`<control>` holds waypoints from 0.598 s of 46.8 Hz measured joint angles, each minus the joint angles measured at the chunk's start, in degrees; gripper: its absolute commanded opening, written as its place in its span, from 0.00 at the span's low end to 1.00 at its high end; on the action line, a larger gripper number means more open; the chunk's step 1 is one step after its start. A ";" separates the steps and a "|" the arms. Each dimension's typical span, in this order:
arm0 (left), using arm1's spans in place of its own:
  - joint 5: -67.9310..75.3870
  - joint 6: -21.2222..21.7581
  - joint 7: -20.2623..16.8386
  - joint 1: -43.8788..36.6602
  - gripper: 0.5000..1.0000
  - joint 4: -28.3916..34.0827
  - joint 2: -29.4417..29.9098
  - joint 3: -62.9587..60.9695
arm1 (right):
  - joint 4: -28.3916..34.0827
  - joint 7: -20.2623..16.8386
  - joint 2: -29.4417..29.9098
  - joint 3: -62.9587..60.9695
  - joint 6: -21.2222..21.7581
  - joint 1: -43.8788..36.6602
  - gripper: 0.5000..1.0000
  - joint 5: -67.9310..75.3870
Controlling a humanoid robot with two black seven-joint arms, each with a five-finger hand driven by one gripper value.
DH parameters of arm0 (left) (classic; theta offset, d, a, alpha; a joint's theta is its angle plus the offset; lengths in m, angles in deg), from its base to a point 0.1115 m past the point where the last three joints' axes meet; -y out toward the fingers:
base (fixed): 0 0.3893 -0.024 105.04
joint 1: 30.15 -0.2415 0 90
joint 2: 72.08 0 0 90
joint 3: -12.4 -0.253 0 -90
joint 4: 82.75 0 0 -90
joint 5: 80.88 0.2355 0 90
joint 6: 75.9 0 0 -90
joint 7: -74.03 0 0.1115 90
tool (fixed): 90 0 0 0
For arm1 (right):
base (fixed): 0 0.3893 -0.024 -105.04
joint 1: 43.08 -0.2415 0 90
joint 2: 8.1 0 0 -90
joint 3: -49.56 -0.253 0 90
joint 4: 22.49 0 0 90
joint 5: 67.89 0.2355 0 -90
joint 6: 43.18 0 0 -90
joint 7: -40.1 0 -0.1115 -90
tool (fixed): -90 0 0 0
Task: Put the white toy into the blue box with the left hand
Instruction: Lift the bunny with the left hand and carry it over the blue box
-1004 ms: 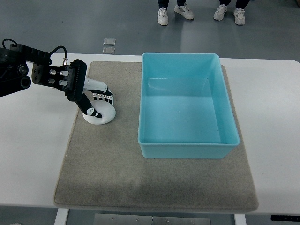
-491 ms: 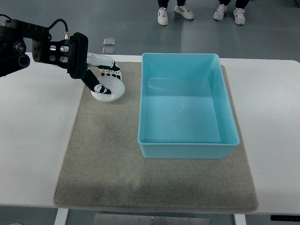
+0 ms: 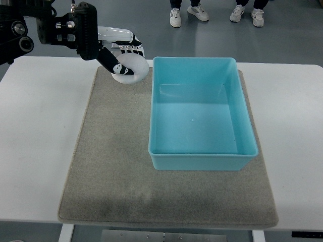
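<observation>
Top view, my left robot hand [image 3: 122,55]: fingers curled around the white toy [image 3: 132,70]
White toy: raised, just left of the blue box [image 3: 202,156]

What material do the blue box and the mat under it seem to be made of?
Blue box: probably smooth plastic, since its walls look slightly glossy with soft reflections inside. Mat: looks like grey-beige felt or short carpet, matte with a fuzzy, speckled texture.

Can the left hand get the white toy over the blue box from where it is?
Probably yes. The left hand grips the white toy beside the blue box's far left corner; the box is open-topped and looks empty.
</observation>
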 measured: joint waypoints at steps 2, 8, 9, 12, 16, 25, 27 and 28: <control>-0.01 0.59 0.00 -0.24 0.17 0.00 -0.32 0.55 | 0.00 0.00 0.00 0.00 0.00 -0.02 0.87 0.00; -0.08 3.38 0.00 -0.62 0.18 -0.02 -1.46 0.93 | 0.00 0.02 0.00 0.00 0.00 -0.03 0.87 0.00; -0.09 3.80 0.00 -0.70 0.18 -0.01 -2.18 0.94 | 0.00 0.02 0.00 0.00 0.00 -0.05 0.87 0.00; -0.09 4.35 0.00 -0.77 0.18 -0.03 -3.37 0.99 | 0.00 0.04 0.00 0.00 0.01 0.00 0.87 0.00; -0.13 4.88 0.01 -1.15 0.21 -0.01 -4.31 1.07 | -0.01 0.04 0.00 0.00 0.00 -0.01 0.87 0.00; -0.18 5.21 0.31 -2.43 0.22 0.08 -7.08 1.07 | 0.00 0.00 0.00 0.00 0.00 0.04 0.87 0.00; -0.18 5.22 0.42 -2.61 0.22 0.14 -7.80 1.07 | 0.00 0.00 0.00 0.00 0.00 0.01 0.87 0.00; -0.18 5.23 0.44 -2.76 0.22 0.29 -8.14 1.07 | 0.00 0.01 0.00 0.00 0.00 0.02 0.87 0.00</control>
